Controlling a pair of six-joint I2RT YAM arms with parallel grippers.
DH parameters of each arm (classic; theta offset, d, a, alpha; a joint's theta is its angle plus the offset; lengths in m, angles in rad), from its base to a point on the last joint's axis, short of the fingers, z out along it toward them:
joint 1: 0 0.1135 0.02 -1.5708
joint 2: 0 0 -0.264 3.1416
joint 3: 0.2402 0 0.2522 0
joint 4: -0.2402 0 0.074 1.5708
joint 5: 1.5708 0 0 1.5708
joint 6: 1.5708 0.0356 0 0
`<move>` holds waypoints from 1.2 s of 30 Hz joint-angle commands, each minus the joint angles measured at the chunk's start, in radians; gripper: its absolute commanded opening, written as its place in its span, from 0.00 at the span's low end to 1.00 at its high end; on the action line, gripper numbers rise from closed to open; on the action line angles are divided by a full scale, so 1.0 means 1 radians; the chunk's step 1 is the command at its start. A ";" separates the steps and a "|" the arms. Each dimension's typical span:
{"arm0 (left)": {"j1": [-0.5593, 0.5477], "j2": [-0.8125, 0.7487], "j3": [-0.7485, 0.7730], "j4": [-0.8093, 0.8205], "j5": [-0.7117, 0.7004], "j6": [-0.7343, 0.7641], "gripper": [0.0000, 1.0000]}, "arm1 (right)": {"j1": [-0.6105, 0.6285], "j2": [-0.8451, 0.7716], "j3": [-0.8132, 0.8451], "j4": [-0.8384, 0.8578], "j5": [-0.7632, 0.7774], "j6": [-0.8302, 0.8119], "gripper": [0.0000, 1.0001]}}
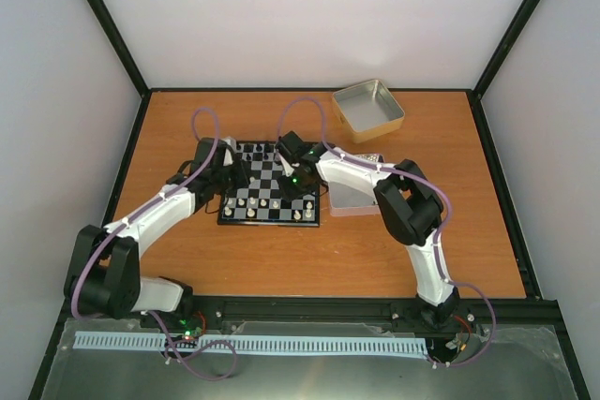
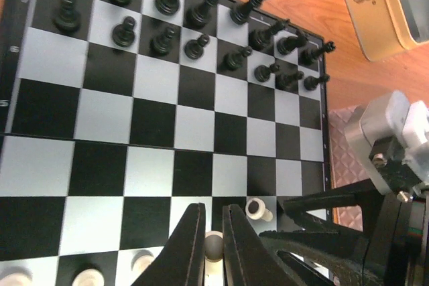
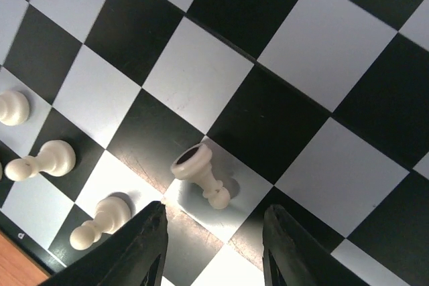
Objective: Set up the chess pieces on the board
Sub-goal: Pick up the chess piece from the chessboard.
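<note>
The board lies mid-table, with black pieces on its far rows and cream chess pieces on its near rows. My left gripper is at the board's left side. In the left wrist view it is empty above the board, with an upright cream pawn standing beyond its fingers. A second cream pawn lies on its side one square to the right. My right gripper hovers over that fallen pawn; its jaws are open and empty, one finger on each side just short of it.
Three cream pieces stand left of the right gripper near the board's edge. Black pieces fill the far two rows. An open metal tin sits at the back right. A second tin lies beside the board's right edge under the right arm.
</note>
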 commanded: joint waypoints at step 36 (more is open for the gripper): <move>-0.060 -0.027 -0.023 0.077 0.090 -0.002 0.01 | -0.012 0.013 0.076 -0.050 0.250 0.123 0.16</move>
